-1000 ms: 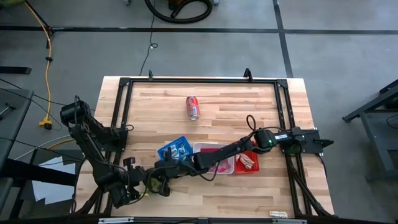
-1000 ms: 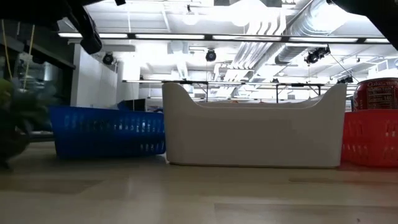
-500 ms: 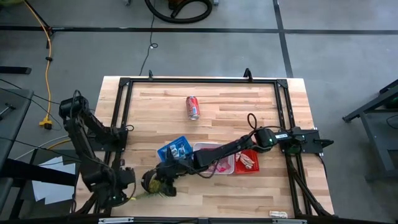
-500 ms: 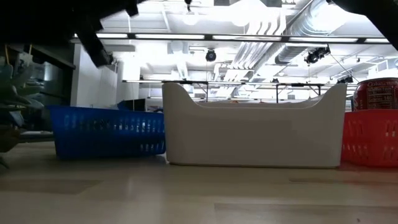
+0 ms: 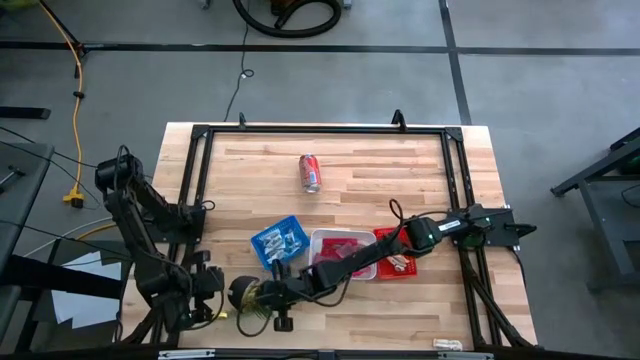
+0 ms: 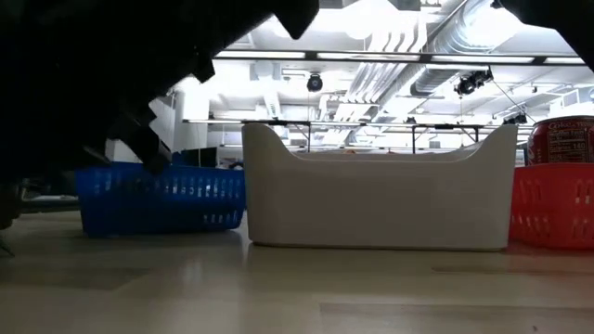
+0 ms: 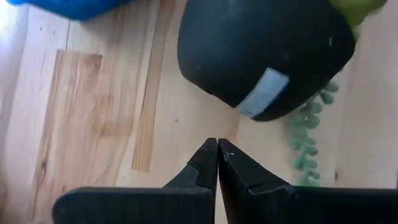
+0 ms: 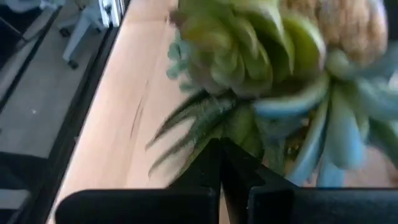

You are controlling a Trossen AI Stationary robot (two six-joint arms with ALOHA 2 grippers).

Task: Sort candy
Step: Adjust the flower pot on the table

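From above we saw the wooden table (image 5: 420, 160) with three small baskets in a row near the front: a blue basket (image 5: 277, 241), a white basket (image 5: 342, 253) and a red basket (image 5: 397, 252). Only this view showed the candy (image 5: 345, 246): pink pieces lay in the white basket, bluish ones in the blue, pale ones in the red. A red can (image 5: 310, 172) lay on its side well behind them. The right arm reached across the baskets to a potted plant (image 5: 246, 294) near the front left edge, its right gripper (image 5: 268, 294) at the plant. The left gripper (image 5: 207, 290) sat just beside the plant on its other side. The left wrist camera showed what the top view could not: the left gripper's fingers (image 7: 202, 167) pressed together on nothing, just short of the dark pot (image 7: 261, 56), with green trailing bits on the wood. The right wrist camera showed its fingers (image 8: 208, 163) closed too, pushed in among the green leaves (image 8: 249, 43); we could not tell whether they pinched a leaf. The table-level camera hid the candy behind basket walls, showed a can (image 6: 561, 141) above the rim of the red basket, and was blocked on the left by a dark arm.
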